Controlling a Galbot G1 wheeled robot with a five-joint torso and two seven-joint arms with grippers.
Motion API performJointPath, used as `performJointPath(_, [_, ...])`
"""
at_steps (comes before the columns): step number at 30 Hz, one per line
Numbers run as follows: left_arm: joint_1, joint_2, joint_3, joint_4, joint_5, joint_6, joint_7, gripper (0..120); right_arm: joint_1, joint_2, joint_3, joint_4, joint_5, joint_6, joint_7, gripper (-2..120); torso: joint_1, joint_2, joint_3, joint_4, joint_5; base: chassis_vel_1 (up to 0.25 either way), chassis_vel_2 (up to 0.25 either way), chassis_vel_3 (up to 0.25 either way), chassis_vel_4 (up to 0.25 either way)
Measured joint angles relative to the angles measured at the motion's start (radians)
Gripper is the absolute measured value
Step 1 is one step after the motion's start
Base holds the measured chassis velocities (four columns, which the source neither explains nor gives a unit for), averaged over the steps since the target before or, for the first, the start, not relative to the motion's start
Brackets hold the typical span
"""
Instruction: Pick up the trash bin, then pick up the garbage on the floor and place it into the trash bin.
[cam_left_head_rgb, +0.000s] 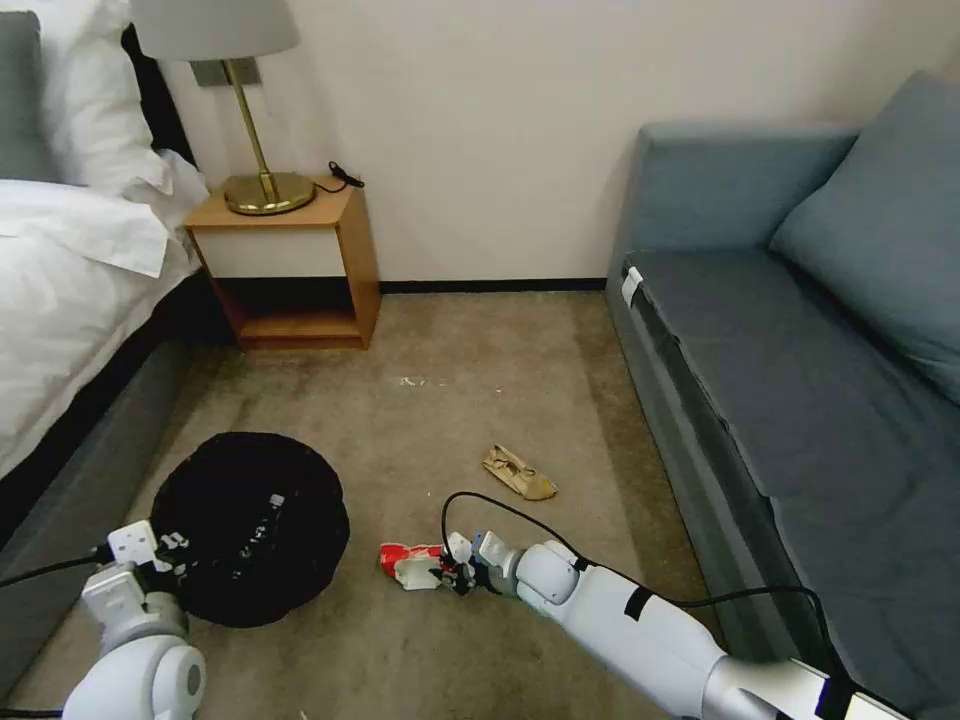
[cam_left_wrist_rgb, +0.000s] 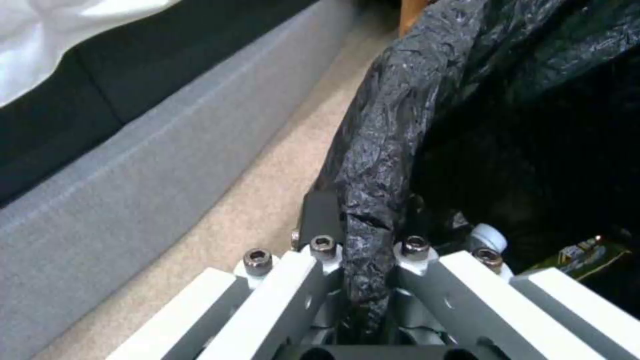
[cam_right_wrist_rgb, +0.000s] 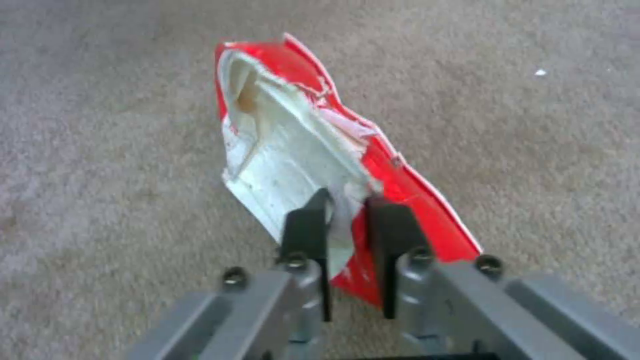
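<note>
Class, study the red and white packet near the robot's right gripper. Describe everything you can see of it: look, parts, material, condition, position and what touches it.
The red-white packet is a small, flattened wrapper, red outside and white inside, seemingly thin plastic or coated paper. It is torn open, with ragged edges and a brownish stain inside the crumpled far end. In the head view it lies low on the beige carpet, right of the trash bin. The right gripper has its black fingers closing on the packet's near edge, with a white flap between them.

Black bin, red-and-white litter on beige carpet.
Glossy black trash bin; red-white packet; tan paper piece; blue-grey sofa.
</note>
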Motion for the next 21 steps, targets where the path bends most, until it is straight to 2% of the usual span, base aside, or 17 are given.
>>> performJointPath(1, [0.0, 0.0, 0.0, 0.0, 0.0, 0.0, 0.0, 3, 0.0, 0.0, 0.0, 0.0, 0.0, 0.0, 0.0, 13, 0.0, 0.0, 0.0, 0.0, 0.0, 0.0, 0.0, 0.0, 0.0])
performJointPath(3, [-0.003, -0.001, 0.003, 0.0, 0.0, 0.0, 0.0, 3, -0.008, -0.005, 0.012, 0.013, 0.022, 0.008, 0.0, 1, 0.0, 0.0, 0.0, 0.0, 0.0001, 0.0, 0.0, 0.0, 0.0])
performJointPath(10, [-0.005, -0.002, 0.006, 0.001, 0.001, 0.0, 0.0, 3, -0.028, -0.02, 0.049, 0.039, 0.037, 0.049, 0.001, 1, 0.0, 0.0, 0.0, 0.0, 0.0001, 0.0, 0.0, 0.0, 0.0])
performJointPath(14, [-0.003, 0.001, 0.006, 0.0, 0.001, 0.0, 0.0, 3, -0.042, -0.03, 0.104, 0.093, 0.105, 0.078, 0.045, 1, 0.0, 0.0, 0.0, -0.0001, 0.0001, 0.0, 0.0, 0.0, 0.0])
performJointPath(18, [0.0, 0.006, 0.007, 0.001, 0.0, 0.0, 0.0, 3, -0.032, -0.033, 0.143, 0.242, 0.404, 0.117, 0.255, 1, 0.0, 0.0, 0.0, 0.0, 0.0001, 0.0, 0.0, 0.0, 0.0])
performJointPath(19, [0.0, 0.006, 0.007, 0.001, 0.0, 0.0, 0.0, 3, -0.032, -0.033, 0.143, 0.242, 0.404, 0.117, 0.255, 1, 0.0, 0.0, 0.0, 0.0, 0.0001, 0.0, 0.0, 0.0, 0.0])
performJointPath(21, [0.001, 0.004, 0.009, 0.001, 0.0, 0.0, 0.0, 3, -0.022, -0.036, 0.135, 0.304, 0.485, 0.138, 0.305, 1, 0.0, 0.0, 0.0, 0.0001, 0.0, 0.0, 0.0, 0.0, 0.0])
